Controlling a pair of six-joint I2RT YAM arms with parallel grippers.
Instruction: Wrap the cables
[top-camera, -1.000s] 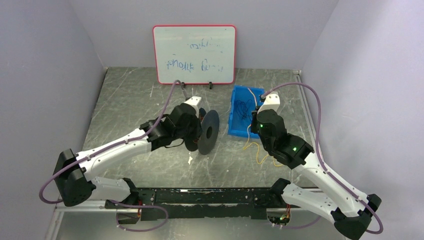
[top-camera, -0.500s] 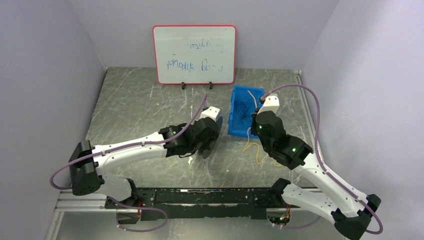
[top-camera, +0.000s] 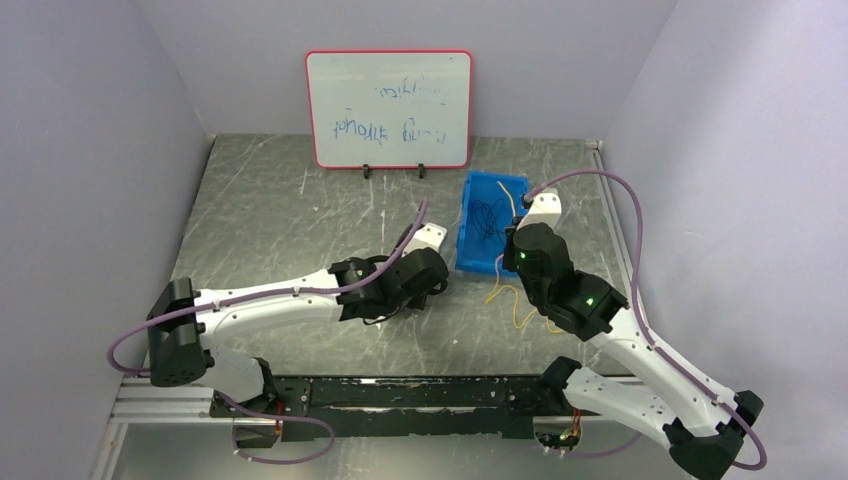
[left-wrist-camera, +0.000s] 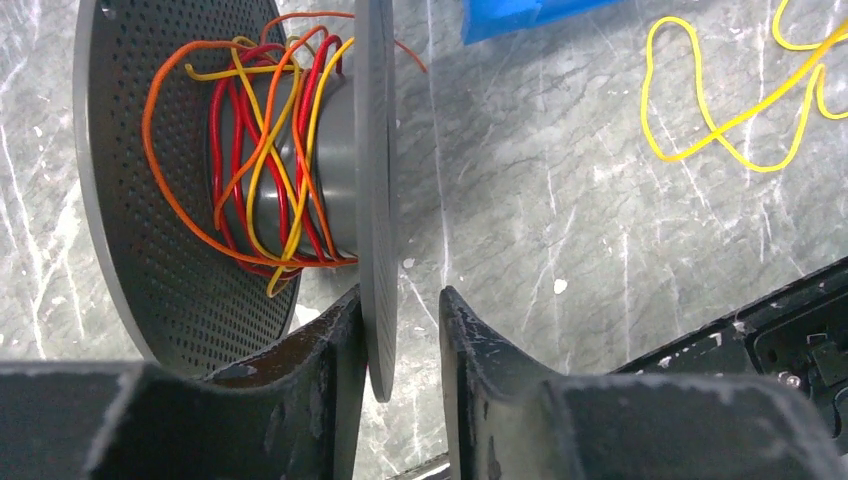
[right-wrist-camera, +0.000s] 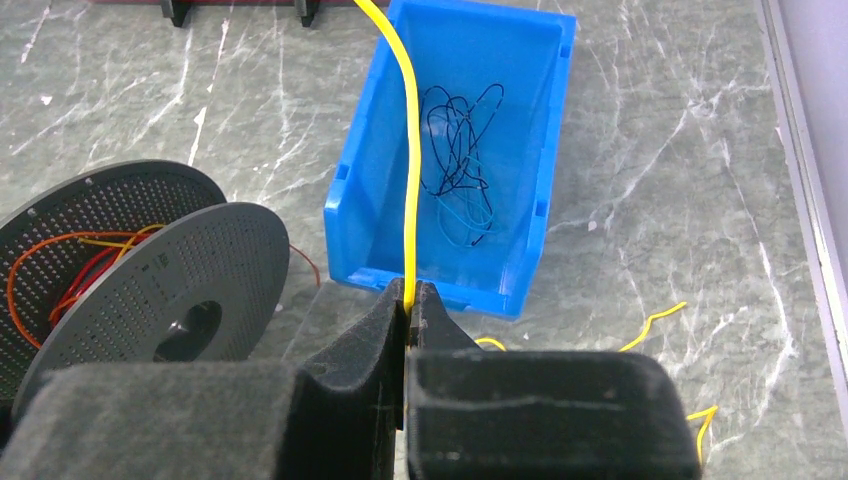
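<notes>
- The yellow cable (right-wrist-camera: 411, 180) is running toward 12 o'clock over the blue bin (right-wrist-camera: 545, 150). The rest of it is lying in loops on the table (right-wrist-camera: 650, 150), at 6 o'clock of the bin.
- The right gripper (right-wrist-camera: 410, 300) is pinching that cable tight.
- The left gripper (left-wrist-camera: 395, 330) is standing a little spread, with one finger on each side of the spool (left-wrist-camera: 130, 200) disc's edge.
- The wound wires (left-wrist-camera: 270, 180), red, orange and yellow, are sitting on the spool, at 9 o'clock of the bin.
- A strip of grey table is showing between the spool and the bin.
- The bin is holding thin dark wires (right-wrist-camera: 455, 160).
- The whiteboard (top-camera: 388, 108) is standing at the table's 12 o'clock edge.
</notes>
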